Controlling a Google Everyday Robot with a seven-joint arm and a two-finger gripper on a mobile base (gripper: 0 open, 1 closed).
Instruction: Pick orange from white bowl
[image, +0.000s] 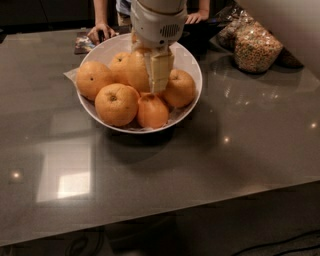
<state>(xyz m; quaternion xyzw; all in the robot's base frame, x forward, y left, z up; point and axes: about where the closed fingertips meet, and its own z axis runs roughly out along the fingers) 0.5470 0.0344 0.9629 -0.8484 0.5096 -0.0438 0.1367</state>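
Observation:
The white bowl (192, 62) stands on the dark table at the back centre and holds several oranges. My gripper (159, 86) reaches straight down from above into the middle of the bowl. It sits against the large centre orange (135, 70), which it partly hides. Other large oranges lie at the left (92, 78), front (116, 103) and right (179, 88). A smaller, deeper-orange one (152, 111) lies at the front, just below the gripper's tip.
Clear glass jars of coloured cereal (257, 49) stand at the back right. A person's hands (99, 31) rest on the far table edge behind the bowl. The table's front edge (165, 215) runs across the bottom.

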